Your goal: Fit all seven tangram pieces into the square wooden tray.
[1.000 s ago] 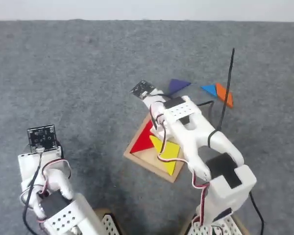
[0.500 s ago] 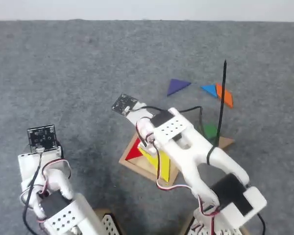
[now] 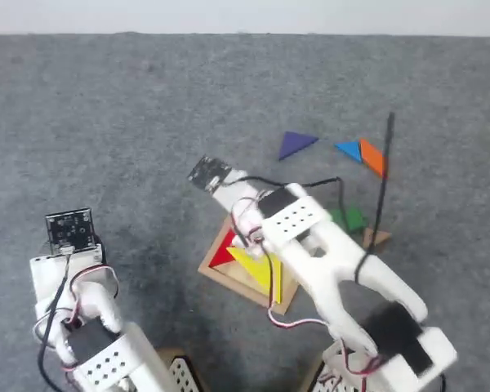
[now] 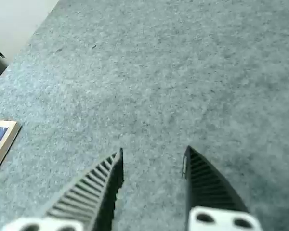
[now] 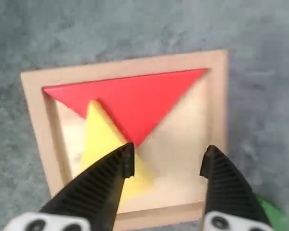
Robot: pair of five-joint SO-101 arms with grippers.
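Listing high view first: square wooden tray (image 3: 229, 279) on the grey felt mat (image 3: 131, 114), beneath the right arm. It holds a flat red triangle (image 3: 222, 255) and a yellow triangle (image 3: 257, 265). Green piece (image 3: 349, 219) just beside the tray; purple (image 3: 296, 144) and blue (image 3: 349, 149) triangles and orange (image 3: 374, 158) parallelogram well apart from it. Left wrist view: left gripper (image 4: 153, 151), ridged black fingers parted, empty, above the mat. Right wrist view: right gripper (image 5: 169, 148) parted, empty, above the tray; yellow's tip meets red, abutting or overlapping, cannot tell. Risks: fingers could ride yellow onto red or shove the tray; thin smooth pieces likely pinch poorly.
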